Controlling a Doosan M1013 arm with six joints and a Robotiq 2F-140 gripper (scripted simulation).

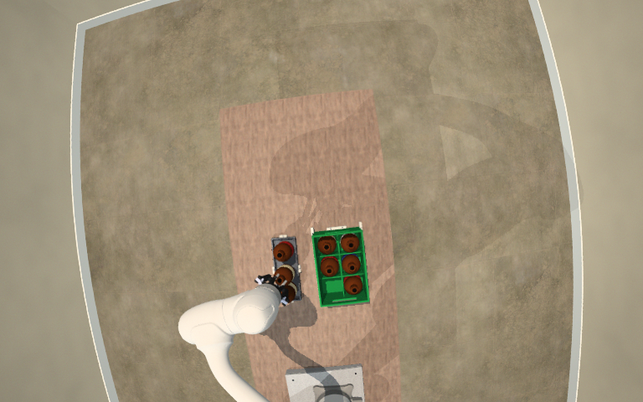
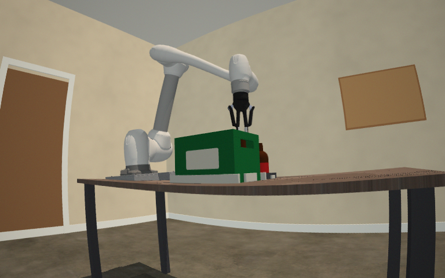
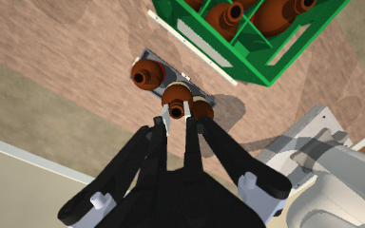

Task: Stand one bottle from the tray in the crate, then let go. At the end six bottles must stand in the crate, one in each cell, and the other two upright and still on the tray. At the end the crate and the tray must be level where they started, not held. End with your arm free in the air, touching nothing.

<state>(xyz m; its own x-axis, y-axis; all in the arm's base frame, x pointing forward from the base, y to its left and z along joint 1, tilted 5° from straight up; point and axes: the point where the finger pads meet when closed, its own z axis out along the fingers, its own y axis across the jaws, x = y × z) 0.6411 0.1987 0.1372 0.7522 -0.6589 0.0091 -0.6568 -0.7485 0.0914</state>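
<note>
My gripper [image 1: 280,280] [image 2: 241,129] [image 3: 177,109] is shut on the neck of the middle brown bottle [image 1: 285,273] [image 3: 177,95], which has a cream label and stands upright at the tray [image 1: 293,262] [image 3: 173,76]. A red-labelled bottle [image 1: 283,251] [image 2: 263,166] [image 3: 147,74] stands at the tray's far end. Another cream-labelled bottle [image 1: 290,293] [image 3: 203,110] stands at the near end, partly hidden by the gripper. The green crate [image 1: 319,295] [image 2: 204,141] [image 3: 252,72] holds several bottles; its near left cell [image 1: 333,286] is empty. Whether the held bottle touches the tray floor is hidden.
The crate stands to the right of the tray in the top view, with a narrow gap between them. Its walls are much higher than the tray's. The robot's grey base plate [image 1: 303,378] [image 3: 323,119] lies at the near end of the table.
</note>
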